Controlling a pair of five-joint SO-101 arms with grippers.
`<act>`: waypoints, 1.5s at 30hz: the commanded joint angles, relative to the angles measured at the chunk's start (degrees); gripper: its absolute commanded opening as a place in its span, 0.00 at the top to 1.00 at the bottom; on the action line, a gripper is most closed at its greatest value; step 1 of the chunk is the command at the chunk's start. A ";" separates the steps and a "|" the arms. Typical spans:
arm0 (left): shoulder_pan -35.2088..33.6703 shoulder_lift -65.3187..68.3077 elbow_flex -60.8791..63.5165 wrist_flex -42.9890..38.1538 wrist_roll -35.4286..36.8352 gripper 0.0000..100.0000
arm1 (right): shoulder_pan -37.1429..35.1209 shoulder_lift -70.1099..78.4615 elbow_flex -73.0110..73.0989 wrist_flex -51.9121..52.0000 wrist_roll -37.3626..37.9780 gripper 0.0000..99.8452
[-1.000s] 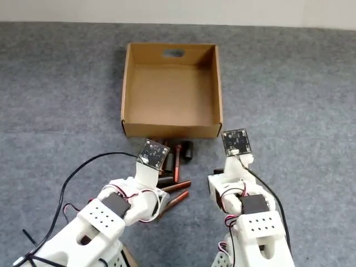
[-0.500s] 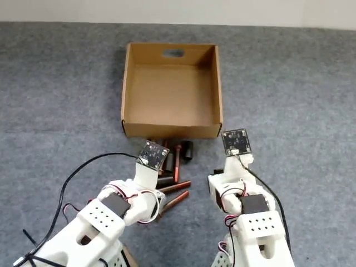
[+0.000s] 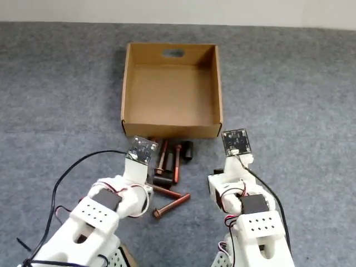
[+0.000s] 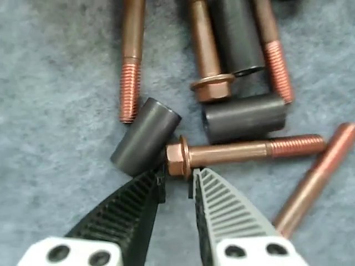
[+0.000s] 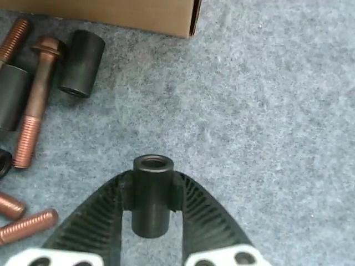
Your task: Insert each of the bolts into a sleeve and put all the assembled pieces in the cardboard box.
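Black sleeve [image 5: 151, 213] gripped in right claw [image 5: 151, 185].

Bolt [image 4: 244, 149]: copper-coloured metal, slight sheen, threaded end ridged. Sleeve [image 4: 145, 137]: smooth, matt black. Cardboard box [image 3: 170, 129]: matt brown paperboard. Desk [image 3: 289, 83]: rough grey carpet-like cloth. Left gripper [image 4: 178, 176] fingers [image 4: 222, 208]: ribbed plastic.
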 commanded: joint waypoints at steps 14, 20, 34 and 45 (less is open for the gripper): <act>-25.80 -0.22 -17.45 16.88 -8.97 0.85 | -0.22 -0.92 -0.31 -1.01 0.00 0.99; -25.19 -0.04 -17.89 22.15 2.64 0.70 | -0.22 -0.92 -0.31 -1.01 0.00 0.99; -18.95 -0.13 -4.79 5.54 16.97 0.72 | -0.22 -0.92 -0.31 -1.01 0.00 0.99; -19.03 -0.13 -4.88 8.70 11.96 0.93 | -0.22 -0.92 -0.31 -1.01 0.00 0.99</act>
